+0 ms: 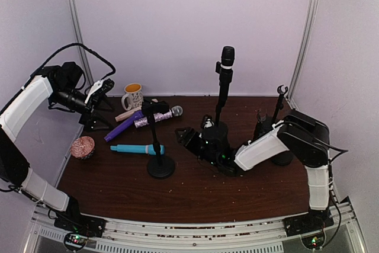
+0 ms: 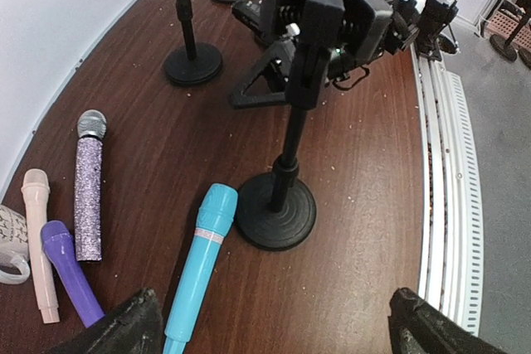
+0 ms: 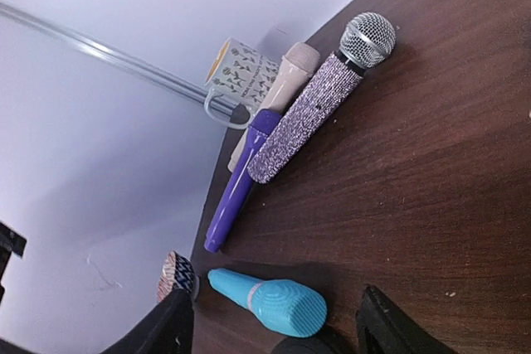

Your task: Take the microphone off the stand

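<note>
Toward the far edge of the tabletop (image 1: 195,199), about midway along it, the black microphone (image 1: 227,57) still sits upright in the clip of the tall stand (image 1: 222,96), so for this one the removal is not yet done. Three other stands show bare clips: the short stand (image 1: 157,146) nearer the left side, the thin stand (image 1: 277,108) by the right edge and one between the tall and thin stands, partly behind the right arm. Four loose microphones lie toward the far left corner: the teal microphone (image 1: 136,149), the purple microphone (image 1: 121,127), the glittery microphone (image 1: 159,118) and the cream microphone (image 1: 126,114). They lie close to a patterned mug (image 1: 133,95), with a cupcake (image 1: 83,147) at the left edge. What is left, as I judge it, is to reach up to the black microphone, grip its body and lift it clear of the clip. The right gripper (image 1: 186,136) lies low over the tabletop between the short stand and the foot of the tall stand, well below the black microphone. Its wrist view shows the jaws apart with nothing clamped, and the teal microphone's head lies just ahead of them. The left gripper (image 1: 102,93) is raised over the left edge, its jaws spread wide and empty, looking down on the short stand and the loose microphones.
</note>
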Controlling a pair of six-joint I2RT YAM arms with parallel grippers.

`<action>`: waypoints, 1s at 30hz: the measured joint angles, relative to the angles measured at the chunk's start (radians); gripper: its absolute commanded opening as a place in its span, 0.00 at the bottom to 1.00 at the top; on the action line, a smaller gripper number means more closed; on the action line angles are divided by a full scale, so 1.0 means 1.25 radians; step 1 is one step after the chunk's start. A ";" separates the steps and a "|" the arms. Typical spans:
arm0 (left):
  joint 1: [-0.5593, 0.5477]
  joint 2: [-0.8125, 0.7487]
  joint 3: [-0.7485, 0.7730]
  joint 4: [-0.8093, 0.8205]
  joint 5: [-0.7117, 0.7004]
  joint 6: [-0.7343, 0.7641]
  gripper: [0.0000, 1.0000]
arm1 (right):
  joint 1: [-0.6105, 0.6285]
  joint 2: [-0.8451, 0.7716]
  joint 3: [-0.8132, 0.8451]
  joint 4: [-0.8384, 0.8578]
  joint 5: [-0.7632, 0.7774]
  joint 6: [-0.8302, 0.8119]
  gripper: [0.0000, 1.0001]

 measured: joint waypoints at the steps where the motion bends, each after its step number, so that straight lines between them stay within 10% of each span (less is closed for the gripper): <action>1: 0.000 0.001 0.000 0.000 0.001 0.000 0.98 | 0.004 -0.015 -0.018 0.009 -0.001 -0.036 0.67; 15: 0.000 0.005 0.000 0.002 0.002 -0.012 0.98 | 0.153 -0.118 -0.038 0.018 -0.021 -0.584 0.64; 30: 0.000 0.005 0.004 0.000 0.001 -0.016 0.98 | 0.162 -0.065 0.117 -0.128 0.053 -0.777 0.49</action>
